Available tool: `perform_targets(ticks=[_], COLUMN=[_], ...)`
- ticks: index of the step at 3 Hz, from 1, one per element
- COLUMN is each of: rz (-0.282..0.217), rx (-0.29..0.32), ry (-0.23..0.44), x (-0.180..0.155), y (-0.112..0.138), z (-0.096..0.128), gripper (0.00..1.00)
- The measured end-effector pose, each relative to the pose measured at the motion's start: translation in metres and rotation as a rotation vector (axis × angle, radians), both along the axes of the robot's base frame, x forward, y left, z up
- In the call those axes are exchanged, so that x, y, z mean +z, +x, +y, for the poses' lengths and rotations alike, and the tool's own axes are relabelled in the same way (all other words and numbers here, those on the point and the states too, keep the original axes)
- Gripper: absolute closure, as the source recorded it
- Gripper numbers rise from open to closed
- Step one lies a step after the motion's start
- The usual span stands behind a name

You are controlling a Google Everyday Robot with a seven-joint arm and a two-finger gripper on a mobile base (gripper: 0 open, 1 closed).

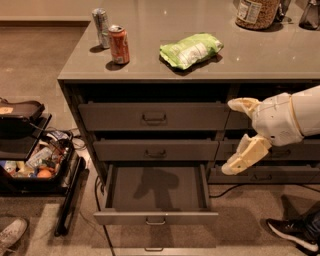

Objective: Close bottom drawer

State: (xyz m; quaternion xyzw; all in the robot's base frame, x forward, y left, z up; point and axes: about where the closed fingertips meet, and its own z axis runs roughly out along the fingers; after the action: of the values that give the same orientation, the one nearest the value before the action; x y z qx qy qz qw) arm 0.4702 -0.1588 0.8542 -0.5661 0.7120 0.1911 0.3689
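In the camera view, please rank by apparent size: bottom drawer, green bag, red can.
1. bottom drawer
2. green bag
3. red can
The gripper hangs open before the right drawers.

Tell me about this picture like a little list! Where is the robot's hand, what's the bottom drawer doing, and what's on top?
bottom drawer: pulled out, looks empty inside
top drawer and middle drawer: shut
gripper: right of the left drawer stack, about level with the middle drawer, touching nothing
fingers: spread apart
countertop: red soda can, silver can, green snack bag, jar
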Motion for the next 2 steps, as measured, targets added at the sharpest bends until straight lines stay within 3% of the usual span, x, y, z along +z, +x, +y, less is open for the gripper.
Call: perform_targets(ticks=[1, 2], rz=[0.000, 0.073], rx=[0.000, 0.014], ry=[0.000, 0.023], x=[0.000, -0.027], y=[0.000, -0.002], z=[0.000, 0.007], gripper=[0.00, 0.00])
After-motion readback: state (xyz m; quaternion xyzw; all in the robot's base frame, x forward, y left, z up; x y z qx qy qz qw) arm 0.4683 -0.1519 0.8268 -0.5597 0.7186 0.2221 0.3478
